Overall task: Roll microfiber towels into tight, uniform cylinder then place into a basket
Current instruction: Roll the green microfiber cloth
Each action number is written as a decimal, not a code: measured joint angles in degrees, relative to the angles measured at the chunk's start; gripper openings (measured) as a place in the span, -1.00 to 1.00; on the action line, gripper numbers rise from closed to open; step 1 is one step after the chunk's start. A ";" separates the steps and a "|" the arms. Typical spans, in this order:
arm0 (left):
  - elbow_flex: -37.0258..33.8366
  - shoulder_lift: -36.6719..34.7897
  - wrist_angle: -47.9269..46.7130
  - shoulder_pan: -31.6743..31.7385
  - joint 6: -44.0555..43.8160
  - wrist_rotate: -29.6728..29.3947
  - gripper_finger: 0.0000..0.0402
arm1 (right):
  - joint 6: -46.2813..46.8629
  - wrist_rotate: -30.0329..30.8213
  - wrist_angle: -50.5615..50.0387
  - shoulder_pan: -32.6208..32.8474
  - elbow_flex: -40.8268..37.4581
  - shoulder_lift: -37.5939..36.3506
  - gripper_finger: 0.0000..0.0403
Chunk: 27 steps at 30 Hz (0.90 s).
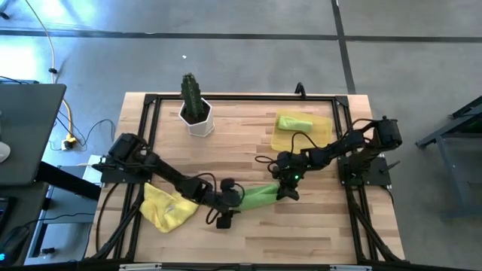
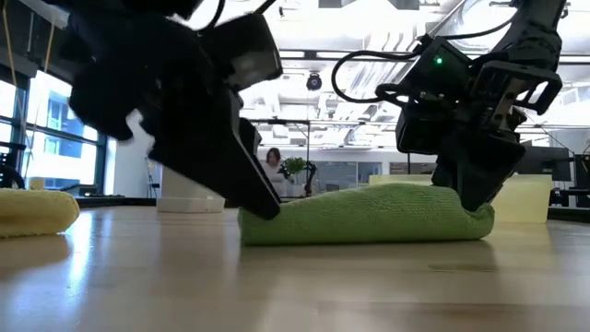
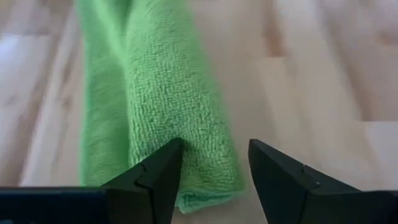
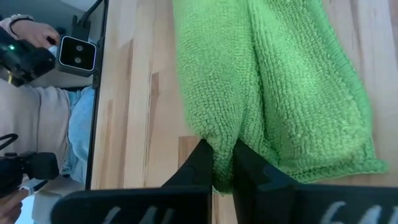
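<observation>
A lime green microfiber towel (image 1: 260, 197), rolled into a long roll, lies on the wooden table near its middle. My left gripper (image 3: 214, 152) stands open at the roll's left end (image 2: 263, 217). My right gripper (image 4: 225, 155) is shut on the roll's right end (image 2: 466, 217). A second green roll (image 1: 294, 120) lies in the yellow basket (image 1: 324, 134) at the far right. A yellow towel (image 1: 167, 207) lies crumpled under my left arm. My left gripper slants down from the table's left, with one finger (image 3: 163, 168) against the top of the roll's left end (image 3: 186, 155). The other finger stands off the cloth over bare wood. The roll lies on the table. My right gripper pinches a raised fold of the roll (image 4: 224, 146) between its two fingers, near the roll's right end. The fingers slant down from the table's right. The roll rests on the table along its whole length.
A white pot with a green cactus (image 1: 197, 105) stands at the far left of the table. A black frame (image 1: 241, 98) runs round the table's edge. A person (image 4: 43, 118) sits beyond the table in the right wrist view.
</observation>
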 joint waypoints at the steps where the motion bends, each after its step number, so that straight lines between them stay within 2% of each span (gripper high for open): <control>1: -0.03 0.32 -0.02 0.11 -0.01 -1.24 -0.13 | -0.10 0.05 -0.01 0.00 -0.02 0.00 -0.98; 5: 0.02 1.25 -0.85 1.09 -1.69 -3.48 -0.14 | -0.50 0.35 -0.20 0.00 -0.04 0.00 -0.97; 8: 0.15 2.17 -1.56 1.95 -5.24 -2.96 -0.14 | -2.43 0.40 -0.30 0.00 -0.08 0.01 -0.89; 15: 0.30 3.39 -1.92 2.78 -9.65 0.92 -0.14 | -11.87 -0.36 -1.36 -0.09 -0.31 -2.11 -0.44; 20: 0.26 3.39 -1.92 2.80 -11.73 1.80 -0.14 | -25.84 -0.60 -3.98 0.22 -0.34 -8.53 -0.17; 23: 0.26 3.39 -1.98 3.04 -13.79 1.91 -0.14 | -34.53 2.30 -5.16 1.99 -0.34 -12.78 -0.13; 27: 0.21 3.39 -1.72 3.76 -16.50 2.90 -0.14 | -42.83 11.09 -5.62 6.90 -0.27 -17.41 -0.16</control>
